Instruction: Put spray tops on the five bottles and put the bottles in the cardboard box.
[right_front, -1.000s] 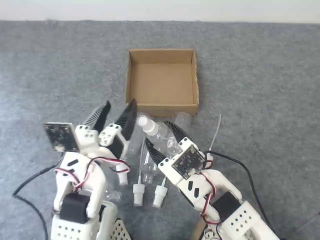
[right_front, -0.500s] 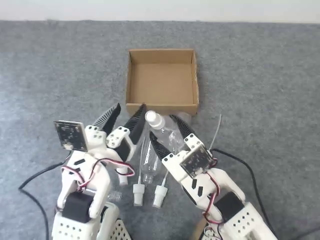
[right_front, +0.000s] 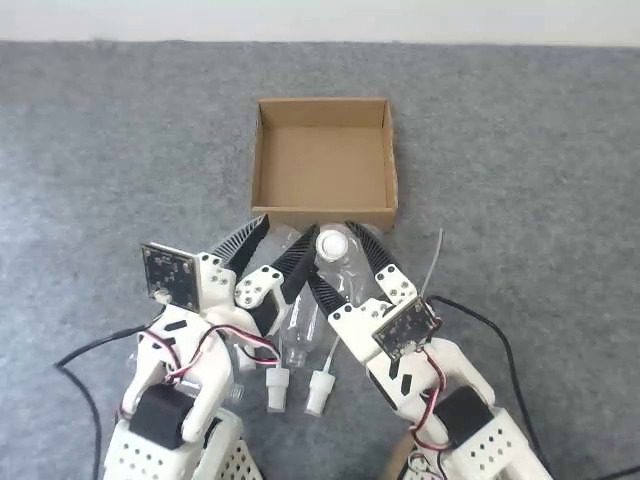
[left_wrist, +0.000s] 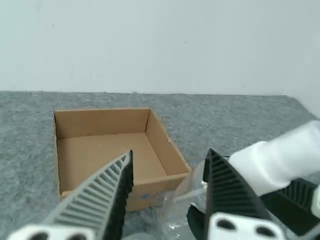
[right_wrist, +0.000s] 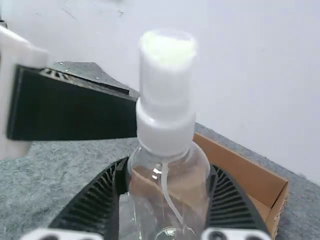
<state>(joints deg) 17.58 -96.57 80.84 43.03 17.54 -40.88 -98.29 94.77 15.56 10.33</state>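
While R gripper (right_wrist: 167, 167) clamps bottle (right_wrist: 168, 187) w/ spray top (right_wrist: 166, 100), high view shows L gripper (right_front: 290, 229) spread beside it.

Not much besides the main stuff tbh. The bench (right_front: 540, 150) has a fuzzy grey carpet-type covering, speckled and a bit matted. A plain white wall (right_front: 320, 20) runs as a strip along the top edge of the high view, meeting the grey in a straight line.

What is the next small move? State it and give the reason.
Probably draw the left gripper back a little to the left, while the bottle stays held in the right gripper. It is shut on an upright bottle whose spray top looks seated, and the box sits empty just beyond.
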